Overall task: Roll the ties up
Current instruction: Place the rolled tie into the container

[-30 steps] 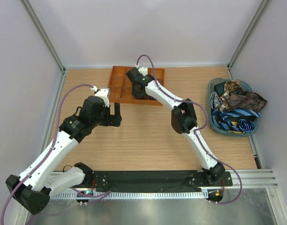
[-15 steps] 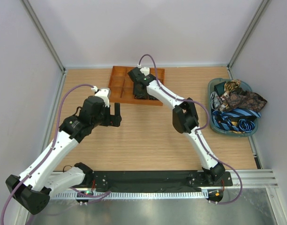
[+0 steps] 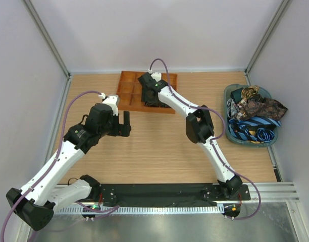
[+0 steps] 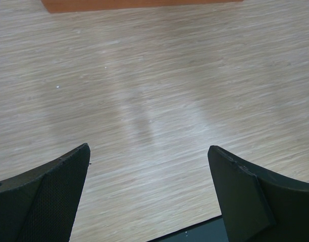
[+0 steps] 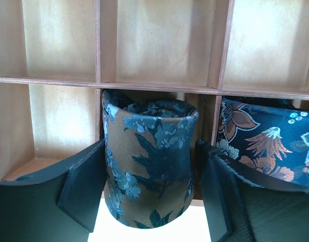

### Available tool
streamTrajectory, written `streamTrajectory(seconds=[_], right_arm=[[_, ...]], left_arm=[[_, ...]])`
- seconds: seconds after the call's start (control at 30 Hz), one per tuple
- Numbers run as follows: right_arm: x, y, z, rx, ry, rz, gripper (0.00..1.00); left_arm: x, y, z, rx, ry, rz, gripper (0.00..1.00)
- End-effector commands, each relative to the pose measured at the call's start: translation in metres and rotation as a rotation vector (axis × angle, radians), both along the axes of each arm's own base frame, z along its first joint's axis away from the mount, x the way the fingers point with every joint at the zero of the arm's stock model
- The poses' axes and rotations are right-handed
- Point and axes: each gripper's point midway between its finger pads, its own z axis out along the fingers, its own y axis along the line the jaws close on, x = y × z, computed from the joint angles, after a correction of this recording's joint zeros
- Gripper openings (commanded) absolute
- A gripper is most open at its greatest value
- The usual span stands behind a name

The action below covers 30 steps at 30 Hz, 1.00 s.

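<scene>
A rolled tie [image 5: 149, 166], brown with blue-green flowers, lies on its side in a near compartment of the orange gridded tray [image 5: 159, 86]. My right gripper [image 5: 150, 146] straddles this coil with its jaws open; the left finger [image 5: 86, 186] is right against the fabric, and a thin gap shows at the right finger [image 5: 215, 196]. A second rolled tie [image 5: 268, 143], dark blue with orange flowers, fills the compartment to the right. In the top view my right gripper [image 3: 153, 101] is over the tray [image 3: 128, 93]. Loose ties [image 3: 255, 108] lie piled in a basket. My left gripper [image 4: 149, 151] hovers wide open over bare wood.
The teal basket [image 3: 228, 96] sits at the right edge near the wall. The tray's other compartments [image 5: 164, 40] hold nothing. Frame posts and walls close in the table on three sides. The left arm [image 3: 101, 121] hangs left of the tray.
The right jaws have widened around the rolled tie in the tray compartment. The right wrist crept slightly to the right. The left arm has not moved.
</scene>
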Motion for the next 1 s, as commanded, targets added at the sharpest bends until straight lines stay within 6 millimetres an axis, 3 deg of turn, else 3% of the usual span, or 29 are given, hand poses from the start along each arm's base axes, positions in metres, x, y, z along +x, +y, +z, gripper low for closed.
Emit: streamTrajectory(seconds=[0.0,0.27,0.3,0.33,0.37,0.4,0.43,0.47,0.5,0.53,0.57,0.6,0.63,0.67,0.7,0.73,0.77,0.8,0.83,0.87,0.9,0.93,0.97], right_arm=[[0.006,0.000,0.070,0.050,-0.118,-0.005,0.77],[0.001,0.009,0.130,0.089,-0.220,0.044,0.87],[-0.002,0.009,0.148,0.090,-0.254,0.066,0.88],[-0.006,0.013,0.161,0.098,-0.283,0.085,0.99],[-0.013,0.024,0.163,0.097,-0.305,0.129,1.00],[-0.022,0.020,0.196,0.094,-0.368,0.170,1.00],[-0.029,0.022,0.206,0.091,-0.396,0.197,1.00],[-0.041,0.032,0.197,0.084,-0.405,0.240,1.00],[-0.056,0.021,0.237,0.104,-0.481,0.259,1.00],[-0.066,0.019,0.242,0.115,-0.503,0.276,1.00],[-0.077,0.016,0.222,0.123,-0.504,0.302,1.00],[-0.089,0.012,0.223,0.145,-0.520,0.328,1.00],[-0.110,-0.008,0.263,0.215,-0.607,0.326,1.00],[-0.121,-0.020,0.226,0.200,-0.590,0.329,1.00],[-0.132,-0.030,0.222,0.210,-0.606,0.332,1.00],[-0.153,-0.054,0.217,0.233,-0.636,0.318,1.00],[-0.163,-0.066,0.205,0.230,-0.628,0.310,1.00],[-0.171,-0.077,0.204,0.244,-0.650,0.295,1.00],[-0.184,-0.093,0.163,0.202,-0.600,0.291,1.00],[-0.191,-0.107,0.176,0.247,-0.657,0.248,1.00],[-0.197,-0.115,0.164,0.246,-0.654,0.234,1.00],[-0.206,-0.128,0.130,0.208,-0.612,0.231,1.00],[-0.212,-0.137,0.132,0.224,-0.635,0.204,1.00]], left_arm=[[-0.002,-0.003,0.002,-0.009,0.002,-0.027,1.00],[-0.002,-0.002,0.003,-0.009,0.000,-0.019,1.00],[-0.002,-0.001,0.004,-0.011,-0.005,-0.010,1.00],[-0.002,-0.001,0.004,-0.012,-0.006,-0.008,1.00],[-0.002,-0.001,0.006,-0.019,-0.015,-0.006,1.00],[-0.002,0.001,0.006,-0.021,-0.016,0.004,1.00],[-0.003,0.001,0.007,-0.028,-0.018,0.007,1.00],[-0.005,0.002,0.010,-0.038,-0.026,0.011,1.00],[-0.005,0.000,0.012,-0.064,-0.031,0.027,1.00],[-0.005,-0.001,0.014,-0.088,-0.033,0.033,1.00],[-0.009,-0.002,0.011,-0.112,-0.031,0.038,1.00],[-0.007,-0.007,0.014,-0.153,-0.048,0.042,1.00],[-0.008,-0.011,0.014,-0.203,-0.040,0.058,1.00],[-0.010,-0.012,0.003,-0.228,-0.022,0.079,1.00],[-0.013,-0.013,0.003,-0.272,-0.033,0.091,1.00],[-0.009,-0.021,0.011,-0.361,-0.060,0.103,1.00],[-0.011,-0.020,-0.011,-0.369,-0.035,0.121,1.00],[-0.011,-0.018,-0.010,-0.401,-0.066,0.139,1.00],[-0.004,-0.019,-0.006,-0.444,-0.115,0.157,1.00],[-0.003,-0.010,-0.031,-0.422,-0.109,0.208,1.00],[-0.002,-0.006,-0.035,-0.432,-0.138,0.226,1.00],[0.000,-0.004,-0.042,-0.434,-0.154,0.241,1.00],[0.002,-0.003,-0.056,-0.422,-0.189,0.223,1.00]])
